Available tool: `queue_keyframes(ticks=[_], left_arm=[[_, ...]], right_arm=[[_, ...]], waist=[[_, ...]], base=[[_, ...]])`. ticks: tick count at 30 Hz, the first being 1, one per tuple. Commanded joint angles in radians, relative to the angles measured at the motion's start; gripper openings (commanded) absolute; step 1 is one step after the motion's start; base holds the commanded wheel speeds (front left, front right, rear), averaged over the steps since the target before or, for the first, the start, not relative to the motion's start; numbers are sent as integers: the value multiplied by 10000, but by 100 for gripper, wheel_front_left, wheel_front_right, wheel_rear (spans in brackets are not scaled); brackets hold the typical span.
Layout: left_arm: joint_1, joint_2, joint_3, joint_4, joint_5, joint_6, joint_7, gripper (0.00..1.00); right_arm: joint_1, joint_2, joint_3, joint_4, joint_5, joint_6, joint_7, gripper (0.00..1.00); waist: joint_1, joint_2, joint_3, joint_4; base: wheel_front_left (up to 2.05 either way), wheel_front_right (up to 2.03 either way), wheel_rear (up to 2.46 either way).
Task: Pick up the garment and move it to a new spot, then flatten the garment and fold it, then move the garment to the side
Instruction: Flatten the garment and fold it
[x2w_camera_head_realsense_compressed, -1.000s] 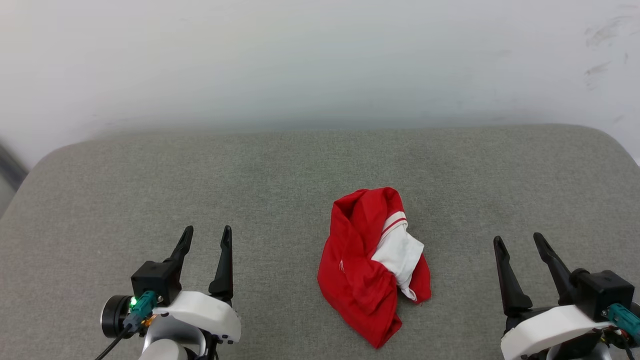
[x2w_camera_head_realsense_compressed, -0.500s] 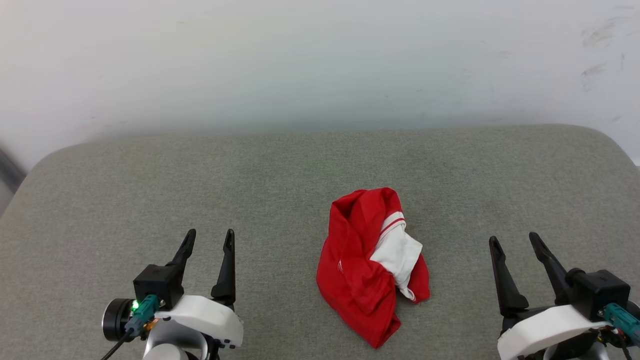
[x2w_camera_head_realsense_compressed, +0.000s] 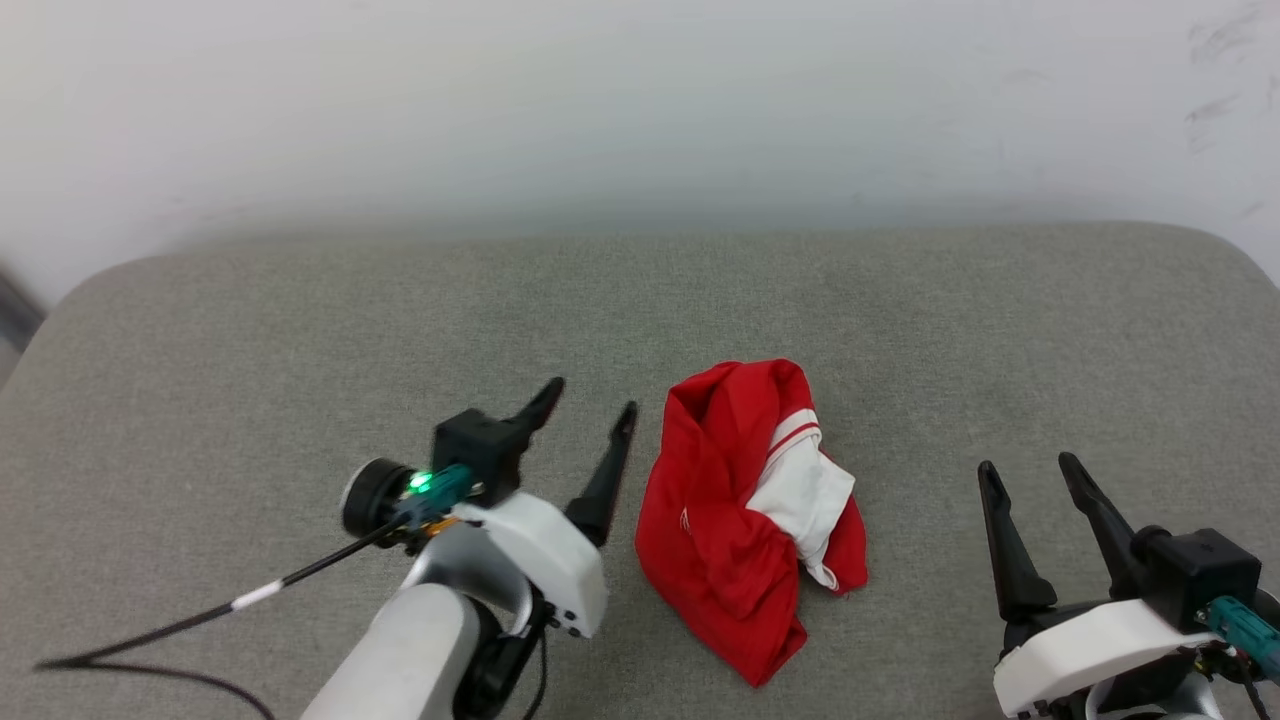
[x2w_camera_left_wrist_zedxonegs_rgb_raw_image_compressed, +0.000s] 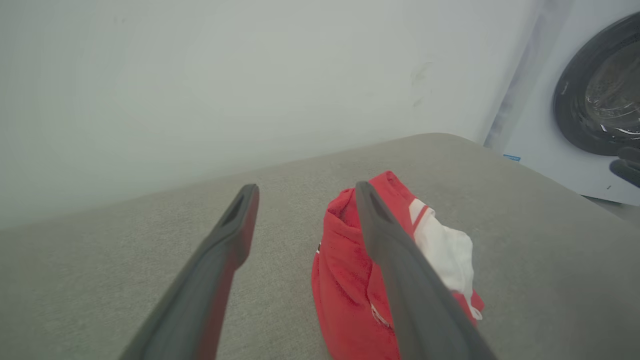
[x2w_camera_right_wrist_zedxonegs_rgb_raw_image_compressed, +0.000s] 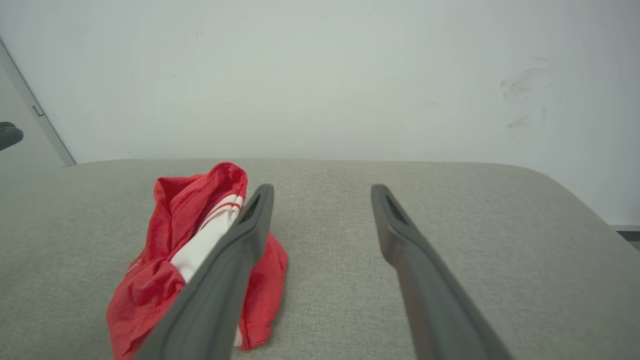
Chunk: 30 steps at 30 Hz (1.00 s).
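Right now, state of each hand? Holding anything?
Left hand: open, holding nothing, beside the red jersey.
Right hand: open, holding nothing.

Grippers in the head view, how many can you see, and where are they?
2. The left gripper is open just left of the crumpled red and white garment, apparently not touching it. The right gripper is open at the lower right, well apart from it. None looks hidden.

The right hand (x2w_camera_right_wrist_zedxonegs_rgb_raw_image_compressed: 322, 189) spreads wide above the grey cushion (x2w_camera_right_wrist_zedxonegs_rgb_raw_image_compressed: 450, 225), crumpled garment (x2w_camera_right_wrist_zedxonegs_rgb_raw_image_compressed: 170, 220) partly behind one finger.
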Motion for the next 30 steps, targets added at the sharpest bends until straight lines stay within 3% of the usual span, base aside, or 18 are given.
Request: queue_keyframes(ticks=[1,4,8,15,18,19,20,21,27,30], left_arm=[[-237,-78,-181,54,-35,-175,313,100],[-769,-184,-830,256,-120,-682,1592,100],[-1140,-257,-1457,602,-417,-1048,3121,100],[-1290,-125,-2304,1077,-1083,-1320,5248,100],[-1420,-62,-2457,1138,-1238,-1369,5673,100],[-1436,-45,-2480,1177,-1269,-1356,5754,70],[-1453,-45,-2454,1183,-1288,-1329,5724,23],[-1486,-45,-2424,1195,-1248,-1279,5677,0],[-1757,160,-2186,926,-995,-1073,5149,0],[-1712,427,-1691,423,-1005,-734,4658,0]], right_arm=[[-174,8,41,-47,-44,-3,38,100],[-288,8,132,-11,3,-3,3,100],[-442,8,207,90,64,-3,-94,100],[-638,8,255,315,173,-5,-266,100],[-761,8,283,419,241,-5,-344,100],[-794,8,279,448,260,-3,-376,100],[-808,8,272,482,285,-3,-381,100],[-807,8,275,513,294,-5,-400,100],[-811,8,148,674,399,-3,-486,100],[-733,10,88,726,406,-3,-507,100]], waist=[[0,0,137,-33],[0,0,377,-152],[0,0,688,-368],[0,0,1076,-711],[0,0,1178,-826],[0,0,1198,-849],[0,0,1214,-869],[0,0,1227,-888],[0,0,1178,-817],[0,0,1045,-695]], base=[[0,0,0],[0,0,0],[0,0,0],[0,0,0],[0,0,0],[0,0,0],[0,0,0],[0,0,0],[0,0,0],[0,0,0]])
